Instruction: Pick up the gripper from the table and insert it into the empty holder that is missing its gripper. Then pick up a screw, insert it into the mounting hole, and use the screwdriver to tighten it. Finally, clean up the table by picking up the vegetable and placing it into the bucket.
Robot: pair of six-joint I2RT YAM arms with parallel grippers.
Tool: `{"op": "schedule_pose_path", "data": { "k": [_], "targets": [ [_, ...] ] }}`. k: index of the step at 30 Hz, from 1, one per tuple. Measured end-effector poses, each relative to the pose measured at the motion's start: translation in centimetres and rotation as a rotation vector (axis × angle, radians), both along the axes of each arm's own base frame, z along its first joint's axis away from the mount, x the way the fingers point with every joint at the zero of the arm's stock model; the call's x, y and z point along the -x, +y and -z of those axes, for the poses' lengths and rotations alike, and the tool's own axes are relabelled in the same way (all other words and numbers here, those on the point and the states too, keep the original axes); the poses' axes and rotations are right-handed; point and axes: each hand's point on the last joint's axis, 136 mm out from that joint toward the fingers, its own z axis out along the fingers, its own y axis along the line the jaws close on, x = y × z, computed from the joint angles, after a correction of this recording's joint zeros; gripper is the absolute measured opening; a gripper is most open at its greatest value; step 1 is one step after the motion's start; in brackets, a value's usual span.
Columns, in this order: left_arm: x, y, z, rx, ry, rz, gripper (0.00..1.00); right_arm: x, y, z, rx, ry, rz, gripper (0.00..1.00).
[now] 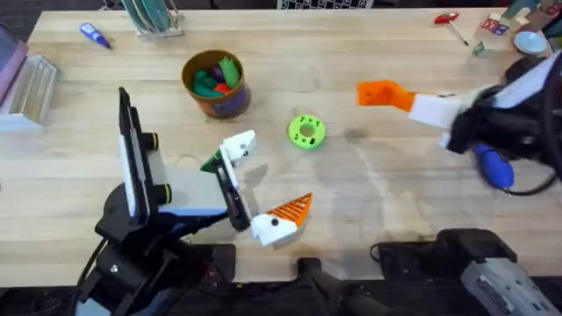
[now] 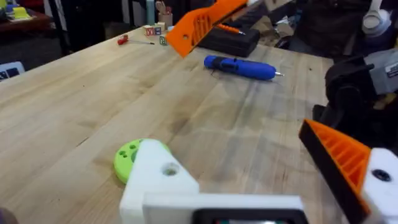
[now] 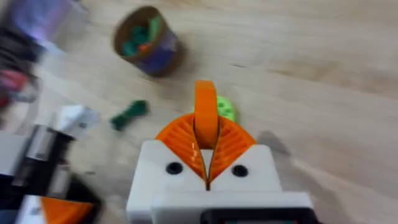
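Observation:
My right gripper [image 1: 411, 102] hangs above the table [image 1: 369, 189] at the right, shut on the orange ribbed gripper [image 1: 383, 93], which sticks out from between its pads [image 3: 231, 142]. My left gripper [image 1: 260, 182] stands open at front centre. Its far finger is the bare white holder [image 1: 239, 147] with a mounting hole [image 2: 169, 168]; the near finger [image 1: 283, 215] carries an orange tip. The dark-green vegetable [image 3: 129, 114] lies beside the holder. The blue screwdriver [image 2: 239, 67] rests at the right, under my right arm. The bucket [image 1: 216, 85] stands behind. A screw is out of view.
A bright-green disc [image 1: 306, 132] lies between the two grippers. The bucket holds several toy vegetables. A small blue-handled tool [image 1: 95, 35] and a rack [image 1: 154, 17] are at the back left, and a red-handled tool [image 1: 449, 19] at the back right.

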Motion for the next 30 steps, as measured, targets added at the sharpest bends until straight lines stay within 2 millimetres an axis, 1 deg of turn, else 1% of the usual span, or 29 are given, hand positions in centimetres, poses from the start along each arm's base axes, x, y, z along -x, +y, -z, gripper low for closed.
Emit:
{"op": "schedule_pose_path", "data": {
  "k": [2, 5, 8, 11, 16, 20, 25, 30],
  "targets": [
    [0.0, 0.0, 0.0, 0.0, 0.0, 0.0, 0.986, 0.0, 1.1, 1.0, -0.133, 0.061, -0.019, 0.012],
    [0.0, 0.0, 0.0, 0.0, 0.0, 0.0, 0.986, 0.6, 2.4, 2.7, -0.306, 0.205, -0.035, 0.012],
    [0.0, 0.0, 0.0, 0.0, 0.0, 0.0, 0.986, 1.6, 3.4, 3.9, -0.427, 0.353, -0.054, 0.012],
    [0.0, 0.0, 0.0, 0.0, 0.0, 0.0, 0.985, 2.3, 4.3, 4.3, -0.512, 0.468, -0.09, 0.012],
    [0.0, 0.0, 0.0, 0.0, 0.0, 0.0, 0.985, 2.1, 5.3, 4.8, -0.591, 0.585, -0.153, 0.012],
    [0.0, 0.0, 0.0, 0.0, 0.0, 0.0, 0.985, 2.1, 7.2, 5.4, -0.628, 0.669, -0.258, 0.012],
    [0.0, 0.0, 0.0, 0.0, 0.0, 0.0, 0.985, 2.3, 9.7, 6.7, -0.65, 0.792, -0.352, 0.012],
    [0.0, 0.0, 0.0, 0.0, 0.0, 0.0, 0.985, 2.3, 12.0, 6.7, -0.659, 0.821, -0.449, 0.012]
  ]
}}
